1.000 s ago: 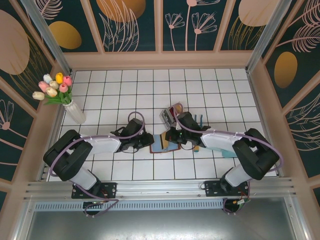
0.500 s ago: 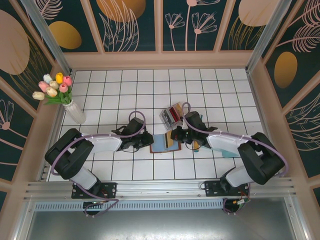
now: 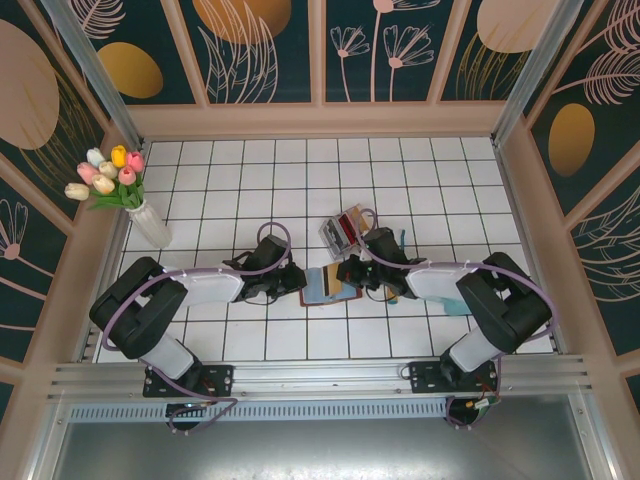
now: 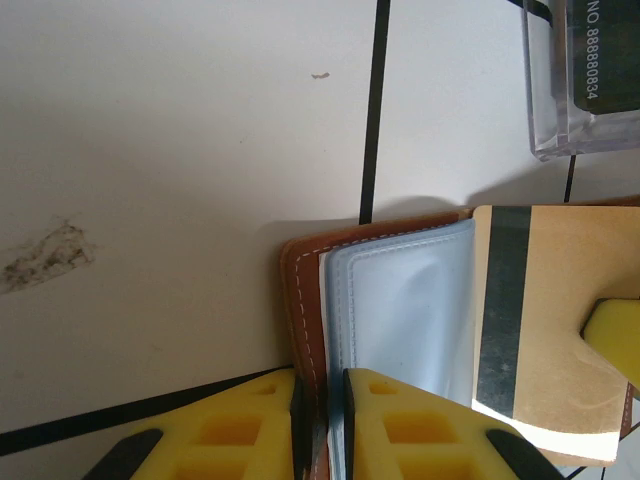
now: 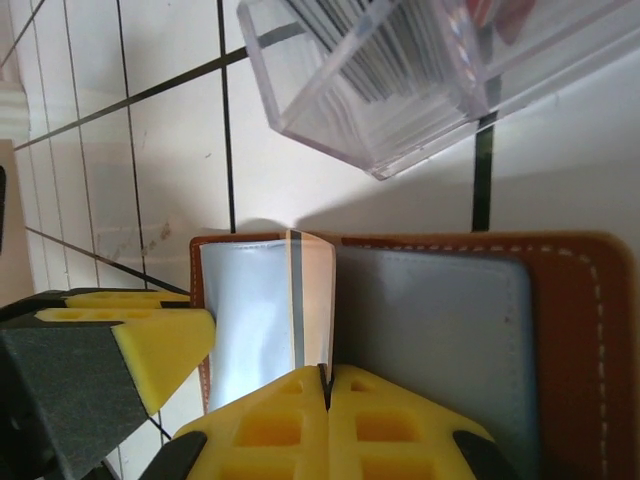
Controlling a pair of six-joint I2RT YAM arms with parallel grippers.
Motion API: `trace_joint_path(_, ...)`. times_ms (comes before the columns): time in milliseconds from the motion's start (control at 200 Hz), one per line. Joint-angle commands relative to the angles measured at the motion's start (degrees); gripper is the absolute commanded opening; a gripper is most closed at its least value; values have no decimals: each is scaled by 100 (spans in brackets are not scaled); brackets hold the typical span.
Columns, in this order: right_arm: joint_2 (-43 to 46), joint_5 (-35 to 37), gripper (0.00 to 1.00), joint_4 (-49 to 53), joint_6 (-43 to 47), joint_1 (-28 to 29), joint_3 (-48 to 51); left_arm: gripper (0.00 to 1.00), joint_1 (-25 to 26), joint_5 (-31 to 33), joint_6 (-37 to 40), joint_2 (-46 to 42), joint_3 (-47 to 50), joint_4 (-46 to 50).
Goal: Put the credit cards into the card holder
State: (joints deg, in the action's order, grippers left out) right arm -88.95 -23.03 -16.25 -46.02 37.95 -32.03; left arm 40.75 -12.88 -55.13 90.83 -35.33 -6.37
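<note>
The card holder [image 3: 318, 287] lies open on the white tiles, brown leather with pale blue-grey inner pockets [image 4: 400, 310]. My left gripper [image 3: 302, 281] is shut on its left leather edge [image 4: 320, 385]. My right gripper [image 3: 352, 274] is shut on a tan credit card [image 5: 312, 290] with a dark stripe, holding it on edge over the open card holder [image 5: 440, 320] near the middle fold. In the left wrist view the same credit card [image 4: 545, 340] lies across the right side of the pockets. More credit cards stand in a clear box [image 3: 343, 228] just behind.
The clear plastic box [image 5: 400, 70] sits close behind the card holder, less than a tile away. A vase of tulips [image 3: 135, 200] stands at the far left. Small items lie by the right forearm [image 3: 455, 305]. Wooden walls border the tiled floor.
My left gripper's jaws have closed a little tighter on the card holder's edge. My right gripper, still holding the card, swung right and came back left over the card holder.
</note>
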Motion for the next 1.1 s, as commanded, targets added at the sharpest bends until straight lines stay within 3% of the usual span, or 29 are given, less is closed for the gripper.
trace_joint_path(0,-95,-172,0,-10,-136,180,180,18,14,64,-12,137,66,119)
trace_joint_path(150,73,61,0,439,-2,151,73,16,15,62,-24,111,96,125)
trace_joint_path(215,512,442,0,641,0,131,164,16,18,93,-20,81,103,171)
trace_joint_path(310,991,383,0,431,-57,25,329,16,15,93,-41,25,152,112)
trace_joint_path(400,669,51,0,447,-25,21,228,16,18,64,-52,67,150,45)
trace_joint_path(656,169,355,0,456,-91,178,242,16,20,5,-94,80,141,-5)
trace_joint_path(846,-65,-138,0,43,-135,199,215,16,20,11,-104,102,132,-13)
trace_joint_path(946,78,196,0,212,-112,191,222,16,21,39,-103,68,116,29)
trace_joint_path(1016,152,59,0,97,-100,134,273,16,20,80,-103,32,140,55)
trace_joint_path(1096,407,414,0,607,59,126,156,16,14,130,-85,24,141,133)
